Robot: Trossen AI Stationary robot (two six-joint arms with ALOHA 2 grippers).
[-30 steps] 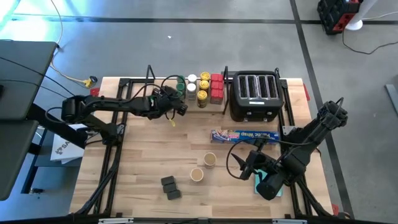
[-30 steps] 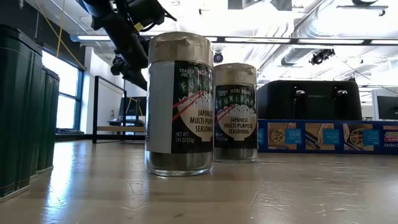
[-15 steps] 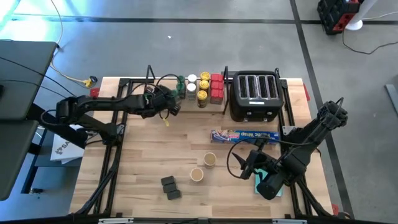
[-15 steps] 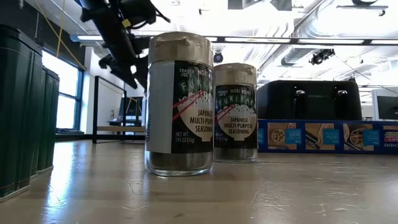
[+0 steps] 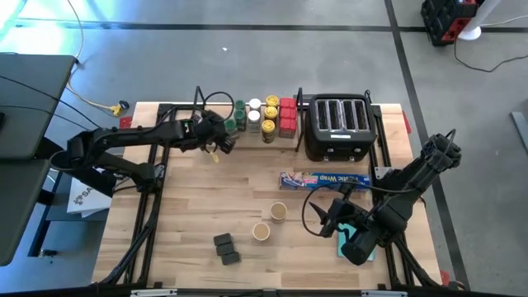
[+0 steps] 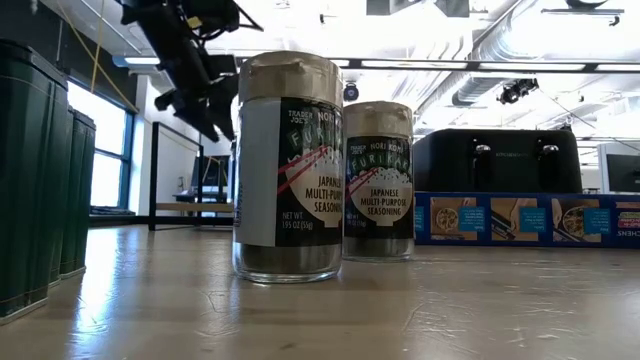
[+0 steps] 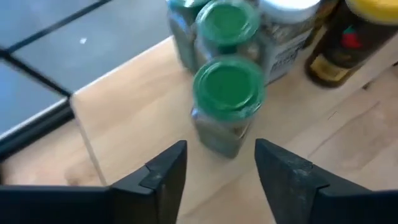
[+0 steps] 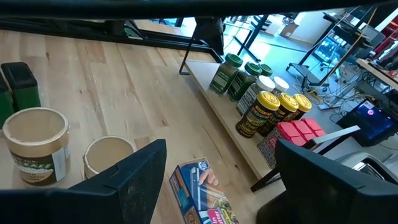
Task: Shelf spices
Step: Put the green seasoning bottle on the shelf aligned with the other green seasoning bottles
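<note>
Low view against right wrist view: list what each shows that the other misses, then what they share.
Only the low view: the left arm overhead. Only the right wrist view: the shelf board with green-lidded jars, yellow-lidded jars and red tins, and the right gripper, open. Both: the tan-lidded jars, the blue wrap box and the dark blocks.

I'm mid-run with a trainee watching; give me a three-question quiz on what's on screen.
1. True or false: the left hand grips a green-lidded jar.
2. How many tan-lidded jars stand on the open table?
3. The blue wrap box lies in front of: A) the toaster B) the shelf C) the dark blocks.

Key: 1 false, fingers open and apart from it; 2 two; 3 A.
</note>
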